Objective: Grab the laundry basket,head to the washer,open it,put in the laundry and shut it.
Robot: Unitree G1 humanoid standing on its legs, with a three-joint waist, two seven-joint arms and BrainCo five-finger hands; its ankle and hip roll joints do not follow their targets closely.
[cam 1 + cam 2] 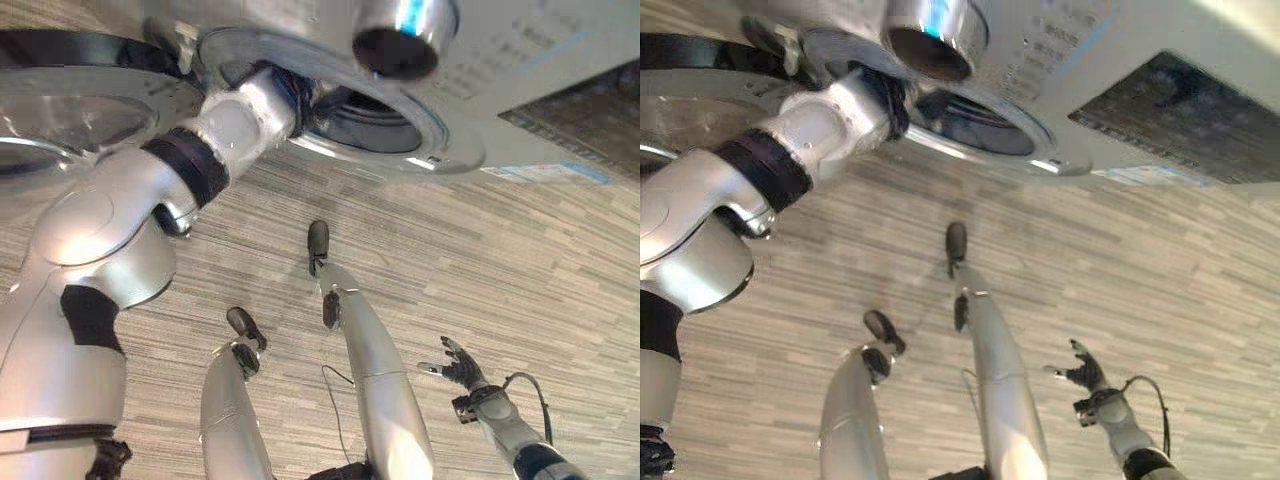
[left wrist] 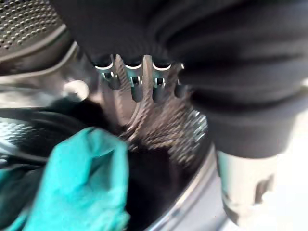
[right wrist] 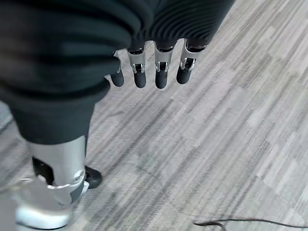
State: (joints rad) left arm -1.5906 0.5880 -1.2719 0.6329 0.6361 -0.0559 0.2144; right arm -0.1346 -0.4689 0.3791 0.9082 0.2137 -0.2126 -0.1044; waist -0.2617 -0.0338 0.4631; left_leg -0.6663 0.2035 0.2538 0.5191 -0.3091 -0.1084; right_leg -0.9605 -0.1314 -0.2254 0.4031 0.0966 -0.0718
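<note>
Reaching into the washer [image 1: 520, 60], the left arm runs up from the lower left and goes through the round door opening [image 1: 385, 120], so the left hand [image 2: 139, 82] sits inside the drum [image 2: 29, 24]. Left wrist view: finger bases in a row under the dark ribbed cover, blurred past that, tips not visible, so cannot tell if the fingers are curled or straight. Teal laundry [image 2: 82, 183] lies bunched inside the drum near the fingers, with dark cloth [image 2: 144, 192] beside it (cannot tell whether the hand touches either piece). Perforated drum wall and the shiny rim of the opening show around them.

Washer door [image 1: 70, 120] is swung open, its glass bowl and chrome ring off to the robot's left of the opening, behind the left forearm. A round chrome knob [image 1: 405, 35] sticks out of the washer front above the opening.

Right hand [image 1: 458, 368] hangs low at the robot's right over the grey striped wood-look floor [image 1: 540, 260], well apart from the washer, holding nothing. Right wrist view: fingers [image 3: 161, 72] straight, side by side with small gaps, pointing down at the floor.
</note>
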